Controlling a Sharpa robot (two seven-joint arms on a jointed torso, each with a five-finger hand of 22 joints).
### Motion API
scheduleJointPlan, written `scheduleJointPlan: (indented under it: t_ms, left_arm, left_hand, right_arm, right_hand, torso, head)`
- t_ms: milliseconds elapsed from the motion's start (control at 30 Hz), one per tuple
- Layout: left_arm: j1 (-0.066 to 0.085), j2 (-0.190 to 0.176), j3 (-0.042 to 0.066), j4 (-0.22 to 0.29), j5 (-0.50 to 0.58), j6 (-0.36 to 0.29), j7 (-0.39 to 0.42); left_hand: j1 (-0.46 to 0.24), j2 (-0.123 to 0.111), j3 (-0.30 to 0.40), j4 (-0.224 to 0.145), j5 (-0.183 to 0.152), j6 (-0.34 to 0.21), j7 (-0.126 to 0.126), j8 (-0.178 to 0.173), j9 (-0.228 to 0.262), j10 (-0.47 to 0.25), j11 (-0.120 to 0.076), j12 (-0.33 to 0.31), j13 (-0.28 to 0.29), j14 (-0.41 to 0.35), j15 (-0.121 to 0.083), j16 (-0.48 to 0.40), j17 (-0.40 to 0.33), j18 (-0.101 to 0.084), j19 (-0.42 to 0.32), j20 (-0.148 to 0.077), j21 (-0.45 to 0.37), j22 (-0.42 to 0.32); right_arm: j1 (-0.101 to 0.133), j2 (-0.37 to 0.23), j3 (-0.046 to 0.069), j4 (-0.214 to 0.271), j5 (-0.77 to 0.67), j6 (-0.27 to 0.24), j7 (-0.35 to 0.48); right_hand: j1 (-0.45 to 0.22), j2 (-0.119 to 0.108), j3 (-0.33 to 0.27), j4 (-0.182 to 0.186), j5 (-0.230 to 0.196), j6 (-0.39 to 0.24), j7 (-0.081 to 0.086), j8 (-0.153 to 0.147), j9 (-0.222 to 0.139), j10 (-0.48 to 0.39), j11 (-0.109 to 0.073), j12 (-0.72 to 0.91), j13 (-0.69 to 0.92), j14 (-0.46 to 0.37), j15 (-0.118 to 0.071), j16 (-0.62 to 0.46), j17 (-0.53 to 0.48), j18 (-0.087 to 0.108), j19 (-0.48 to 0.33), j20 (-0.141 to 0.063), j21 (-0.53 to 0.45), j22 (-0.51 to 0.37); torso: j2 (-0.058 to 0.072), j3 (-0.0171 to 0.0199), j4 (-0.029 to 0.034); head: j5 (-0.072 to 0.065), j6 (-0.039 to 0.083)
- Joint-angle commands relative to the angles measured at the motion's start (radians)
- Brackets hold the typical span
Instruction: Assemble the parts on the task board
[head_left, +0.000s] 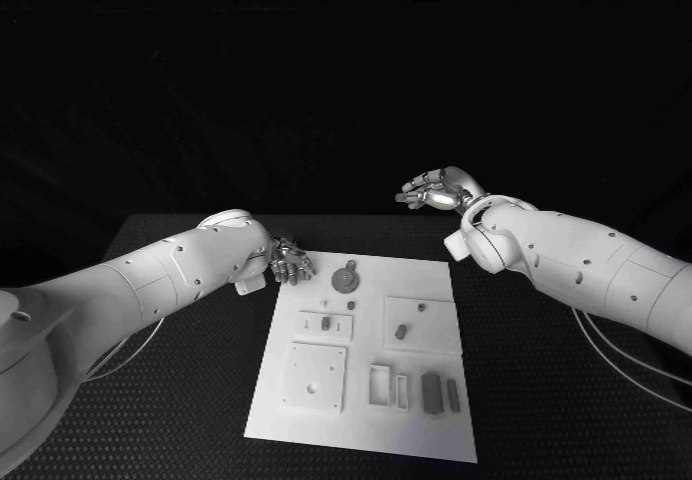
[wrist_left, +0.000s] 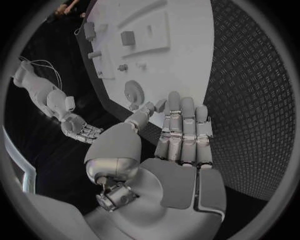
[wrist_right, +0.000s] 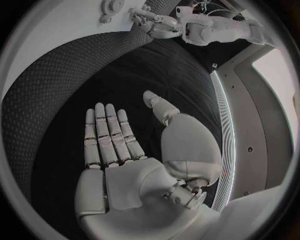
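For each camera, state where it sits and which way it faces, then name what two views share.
Head view: on the robot's head, looking down at the task board; both white arms enter, left hand at the board's far left corner, right hand raised beyond it.
Left wrist view: behind the left hand, facing the board.
Right wrist view: behind the right hand, facing the black backdrop past the table's edge.
Shared: both wrist views show the round gear part.

The counter (head_left: 173, 400) wears a black, matt, finely dimpled mat. On it the task board (head_left: 368, 350) looks like smooth, matt white plastic, its small parts (head_left: 346, 277) dull grey. Both arms have glossy white shells; the left robot hand (head_left: 290, 263) and right robot hand (head_left: 436, 189) gleam like brushed silver metal
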Motion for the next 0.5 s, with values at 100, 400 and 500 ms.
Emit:
scheduleJointPlan:
  t_ms: [100, 400, 500]
  left_arm:
    - [-0.002, 0.004, -0.001, -0.006, 0.025, -0.002, 0.012]
    - [-0.002, 0.004, -0.001, -0.011, 0.044, -0.004, 0.018]
    - [-0.002, 0.004, -0.001, -0.017, 0.06, -0.007, 0.016]
  left_hand:
    - [0.034, 0.013, 0.041, -0.003, -0.003, 0.015, -0.002, -0.005, 0.001, 0.005, 0.001, -0.005, -0.005, -0.002, -0.003, 0.007, -0.005, -0.014, 0.001, -0.041, -0.003, -0.004]
    - [0.054, 0.029, 0.078, 0.003, -0.002, 0.022, -0.003, -0.006, 0.002, 0.01, 0.0, -0.007, -0.01, -0.001, -0.002, 0.01, -0.009, -0.017, 0.002, -0.04, -0.003, -0.005]
    - [0.054, 0.032, 0.081, 0.004, -0.001, 0.027, -0.004, -0.004, 0.003, 0.012, -0.001, -0.007, -0.011, 0.001, -0.002, 0.011, -0.009, -0.017, 0.003, -0.04, -0.002, -0.005]
  right_arm:
    - [0.0, 0.003, 0.0, -0.001, 0.001, 0.019, 0.006]
    - [0.0, 0.004, 0.0, -0.002, 0.001, 0.021, 0.005]
    - [0.0, 0.004, 0.0, -0.002, 0.001, 0.022, 0.005]
  right_hand:
    - [0.005, -0.001, -0.005, 0.002, 0.006, -0.007, 0.024, 0.001, -0.001, 0.004, 0.0, -0.007, -0.001, -0.006, 0.003, -0.002, -0.002, -0.003, -0.008, -0.001, -0.004, 0.001]
    - [0.004, 0.0, -0.006, 0.003, 0.006, -0.007, 0.024, 0.001, -0.001, 0.004, 0.0, -0.008, -0.001, -0.007, 0.004, -0.002, -0.002, -0.004, -0.009, -0.001, -0.005, 0.002]
    - [0.004, 0.0, -0.006, 0.003, 0.006, -0.007, 0.024, 0.001, -0.002, 0.004, 0.0, -0.008, -0.001, -0.007, 0.004, -0.002, -0.002, -0.004, -0.009, -0.001, -0.005, 0.002]
  torso:
    - [0.0, 0.0, 0.0001]
    - [0.0, -0.0008, 0.0]
    - [0.0, -0.0004, -0.0005]
  head:
    - [0.002, -0.001]
    - [0.004, -0.002]
    - [0.005, -0.002]
